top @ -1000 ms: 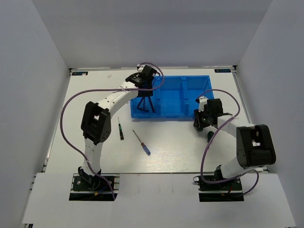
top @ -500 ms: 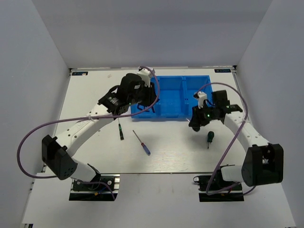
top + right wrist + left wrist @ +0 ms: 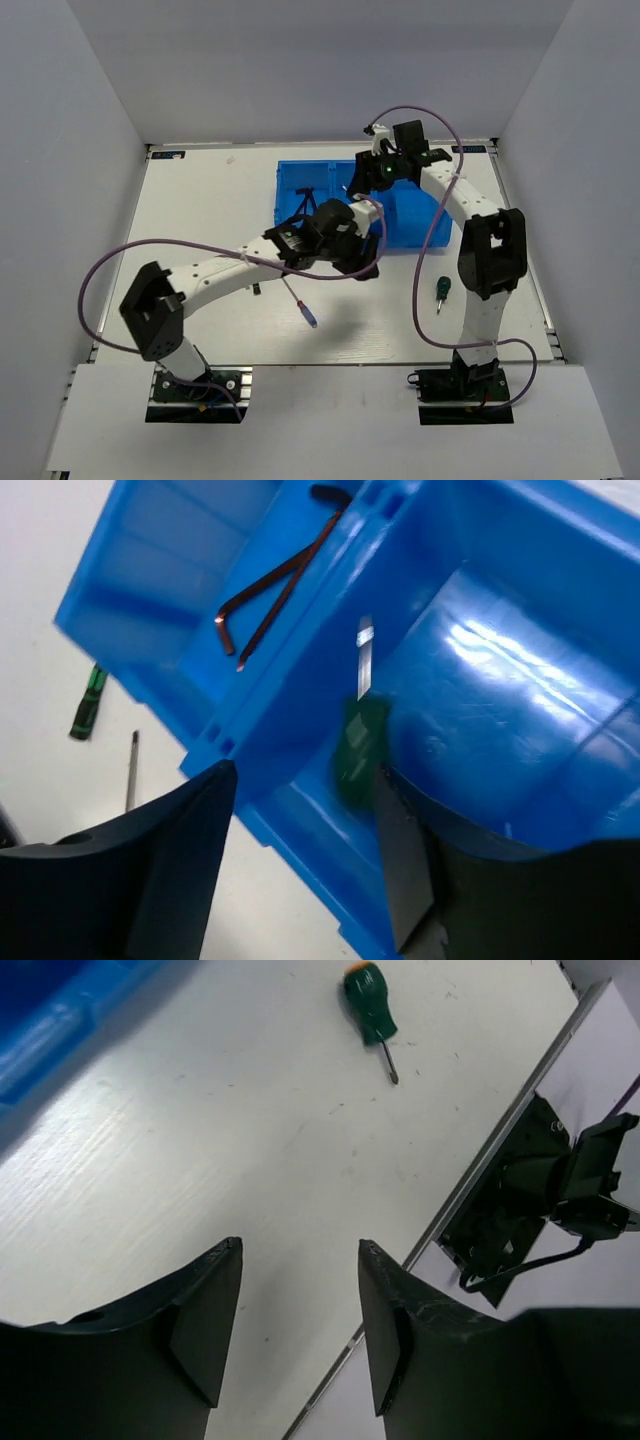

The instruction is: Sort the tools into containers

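Observation:
The blue three-compartment tray (image 3: 300, 178) stands at the back of the table. Dark hex keys (image 3: 303, 205) lie in its left compartment, also seen in the right wrist view (image 3: 265, 590). My right gripper (image 3: 360, 188) hangs open over the tray (image 3: 520, 630); below its jaws (image 3: 305, 768) a blurred green-handled screwdriver (image 3: 360, 735) shows in the middle compartment. My left gripper (image 3: 365, 262) is open and empty (image 3: 300, 1245) over bare table in front of the tray. A stubby green screwdriver (image 3: 440, 291) lies on the table at the right (image 3: 372, 1000).
A blue-handled screwdriver (image 3: 301, 301) lies in front of the tray. A small green-handled one (image 3: 88, 702) lies left of it, mostly under my left arm in the top view. The right arm's base (image 3: 540, 1200) stands at the table's near edge.
My left arm swung from the tray's left compartment to the table in front of the tray. My right arm rose from the table at the right to above the tray.

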Robot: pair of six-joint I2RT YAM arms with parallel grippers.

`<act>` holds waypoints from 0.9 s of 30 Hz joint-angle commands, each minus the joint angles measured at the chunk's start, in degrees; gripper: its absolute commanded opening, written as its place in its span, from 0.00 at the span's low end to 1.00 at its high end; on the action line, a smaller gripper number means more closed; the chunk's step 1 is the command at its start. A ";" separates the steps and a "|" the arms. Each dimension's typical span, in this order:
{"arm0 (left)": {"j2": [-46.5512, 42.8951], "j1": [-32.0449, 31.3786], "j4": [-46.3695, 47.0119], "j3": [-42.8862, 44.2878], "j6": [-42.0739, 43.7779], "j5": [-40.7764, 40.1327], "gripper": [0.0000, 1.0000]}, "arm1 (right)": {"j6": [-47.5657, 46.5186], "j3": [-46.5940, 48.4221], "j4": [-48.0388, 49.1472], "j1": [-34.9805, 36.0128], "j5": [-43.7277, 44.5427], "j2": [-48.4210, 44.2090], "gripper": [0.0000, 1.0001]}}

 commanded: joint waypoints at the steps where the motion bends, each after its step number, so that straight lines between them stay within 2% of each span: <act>1: 2.98 -3.65 1.49 4.76 -1.76 -3.79 0.60 | 2.70 5.11 -1.77 -1.62 4.78 -2.43 0.64; 3: 5.71 -5.06 1.50 5.30 -2.83 -6.44 0.62 | 1.12 4.85 -2.21 -2.41 6.73 -4.02 0.66; 7: 9.93 -7.70 6.68 7.57 -5.63 -12.16 0.68 | 0.23 4.77 -7.83 -7.68 25.59 -10.87 0.66; 8: 11.50 -8.31 7.38 8.80 -5.64 -12.16 0.68 | 0.23 1.89 -9.14 -8.73 29.64 -12.02 0.64; 10: 17.02 -8.84 7.39 13.70 -5.64 -12.16 0.69 | 0.32 -0.85 -11.17 -14.18 33.63 -16.39 0.64; 11: 19.23 -9.54 7.39 15.56 -5.64 -12.16 0.69 | 0.32 -5.91 -11.61 -15.67 33.38 -18.77 0.64; 12: 21.34 -9.55 6.87 19.67 -5.12 -12.16 0.71 | 0.41 -7.79 -11.62 -20.82 33.03 -20.36 0.64; 14: 28.52 -11.21 4.08 25.04 -3.81 -12.86 0.73 | 0.15 -14.70 -11.27 -23.67 31.80 -25.11 0.64; 15: 31.09 -11.74 2.31 31.77 -3.79 -14.43 0.74 | 0.06 -16.23 -11.35 -27.34 29.71 -27.04 0.64; 17: 36.72 -12.79 -4.78 39.62 -2.39 -15.85 0.74 | -0.03 -20.45 -11.44 -29.48 28.20 -29.68 0.64; 18: 41.88 -13.58 -7.35 47.23 -2.39 -17.68 0.74 | -0.12 -21.25 -11.61 -32.18 27.23 -31.17 0.64; 20: 45.95 -14.11 -12.97 55.35 -2.91 -19.27 0.74 | -0.03 -23.18 -12.14 -34.74 25.91 -32.33 0.64; 27: 50.27 -15.17 -13.43 57.67 -3.44 -19.55 0.78 | 0.58 -27.40 -13.63 -42.05 19.85 -35.32 0.64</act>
